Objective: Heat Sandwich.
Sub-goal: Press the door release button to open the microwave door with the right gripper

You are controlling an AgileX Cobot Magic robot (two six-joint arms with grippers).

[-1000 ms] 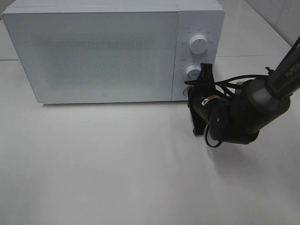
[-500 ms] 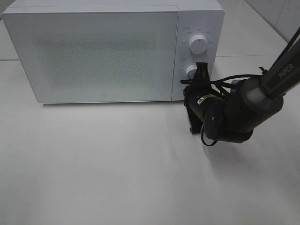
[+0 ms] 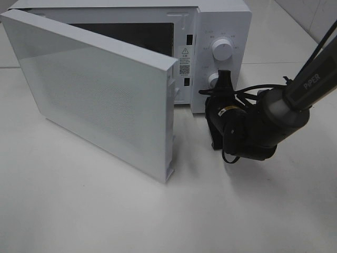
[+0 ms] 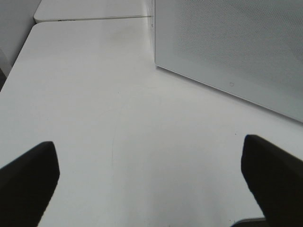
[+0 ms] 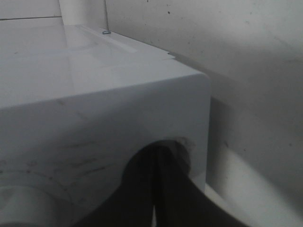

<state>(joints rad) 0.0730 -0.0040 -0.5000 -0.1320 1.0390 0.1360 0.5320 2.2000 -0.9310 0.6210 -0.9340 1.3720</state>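
The right gripper (image 5: pixel 158 158), clenched on nothing, presses its tips against the microwave (image 3: pixel 231 21) panel. The door (image 3: pixel 105 95) stands ajar to its left. It should back straight off the panel and stay clear of the knobs above. The left gripper (image 4: pixel 151 189), spread wide and empty, could swing the door fully. The sandwich is not in view.

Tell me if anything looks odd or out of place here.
Nothing is spilled or damaged. The microwave door stands partly open, and no sandwich is in view. The shut right gripper sits at the control panel, which looks deliberate.
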